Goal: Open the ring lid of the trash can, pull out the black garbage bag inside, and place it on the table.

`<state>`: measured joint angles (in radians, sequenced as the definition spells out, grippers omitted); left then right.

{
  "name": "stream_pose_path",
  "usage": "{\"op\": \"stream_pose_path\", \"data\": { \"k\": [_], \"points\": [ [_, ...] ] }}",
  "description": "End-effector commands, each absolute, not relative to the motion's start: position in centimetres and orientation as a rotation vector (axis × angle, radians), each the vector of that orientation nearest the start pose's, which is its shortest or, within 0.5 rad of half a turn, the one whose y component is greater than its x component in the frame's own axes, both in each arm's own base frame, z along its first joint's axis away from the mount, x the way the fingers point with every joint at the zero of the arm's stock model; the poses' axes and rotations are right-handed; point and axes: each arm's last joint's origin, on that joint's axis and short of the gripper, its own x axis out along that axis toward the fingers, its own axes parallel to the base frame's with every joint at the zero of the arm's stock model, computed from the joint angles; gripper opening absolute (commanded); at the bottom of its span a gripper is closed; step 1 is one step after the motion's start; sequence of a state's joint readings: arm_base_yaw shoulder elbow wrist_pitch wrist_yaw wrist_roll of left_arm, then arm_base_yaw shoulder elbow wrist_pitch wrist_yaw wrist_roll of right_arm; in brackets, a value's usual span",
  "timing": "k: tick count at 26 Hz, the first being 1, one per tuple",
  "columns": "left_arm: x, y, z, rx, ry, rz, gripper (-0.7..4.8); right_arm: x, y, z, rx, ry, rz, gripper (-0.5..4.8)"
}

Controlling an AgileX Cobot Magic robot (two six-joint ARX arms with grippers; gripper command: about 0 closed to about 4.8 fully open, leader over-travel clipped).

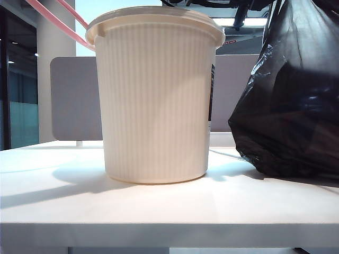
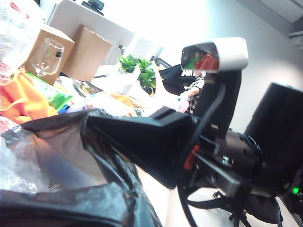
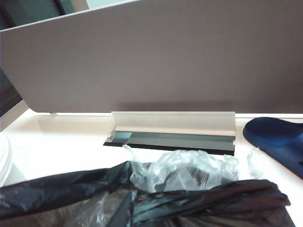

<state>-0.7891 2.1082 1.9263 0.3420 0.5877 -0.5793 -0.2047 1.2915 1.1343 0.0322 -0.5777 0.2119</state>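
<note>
While both clenched, right pincer (image 3: 142, 222) and left pincer (image 2: 102, 130) grasp the black garbage bag (image 1: 288, 100).

One trash can (image 1: 156, 100) stands on the one table (image 1: 159, 209), with one ring lid (image 1: 58, 18) showing as a pink hoop at the can's ten o'clock. One black garbage bag (image 1: 291, 100) sits at the can's three o'clock. One grey-brown partition panel (image 3: 156, 56) runs behind. One dark blue slipper (image 3: 279, 137) lies at the bag's two o'clock.
</note>
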Motion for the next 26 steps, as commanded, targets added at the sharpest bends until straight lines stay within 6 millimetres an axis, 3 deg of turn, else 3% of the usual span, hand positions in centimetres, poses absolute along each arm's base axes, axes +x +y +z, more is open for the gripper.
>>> {"op": "stream_pose_path", "data": {
  "k": [1, 14, 16, 19, 21, 24, 26],
  "points": [
    [33.8, -36.4, 36.2, -0.496, 0.226, -1.376, -0.06, 28.7, -3.9, 36.5, 0.251, 0.142, 0.384, -0.05],
    [34.0, -36.6, 35.4, -0.405, 0.229, -1.339, -0.01, 28.8, -3.2, 35.6, 0.251, 0.157, 0.406, -0.05],
    [34.0, -36.6, 35.2, -0.379, 0.230, -1.335, 0.32, 28.8, -3.2, 35.6, 0.251, 0.157, 0.406, -0.05],
    [34.0, -36.6, 35.1, -0.362, 0.224, -1.335, 0.35, 28.8, -3.2, 35.6, 0.251, 0.157, 0.409, -0.05],
    [34.0, -36.6, 35.1, -0.360, 0.223, -1.336, 0.98, 28.8, -3.1, 35.6, 0.251, 0.158, 0.429, -0.05],
    [34.0, -36.6, 35.1, -0.360, 0.223, -1.336, 1.02, 28.7, -3.1, 35.6, 0.252, 0.160, 0.434, -0.04],
    [34.0, -36.6, 35.1, -0.361, 0.223, -1.337, 1.71, 28.7, -3.1, 35.6, 0.253, 0.162, 0.451, 0.26]
  ]
}}
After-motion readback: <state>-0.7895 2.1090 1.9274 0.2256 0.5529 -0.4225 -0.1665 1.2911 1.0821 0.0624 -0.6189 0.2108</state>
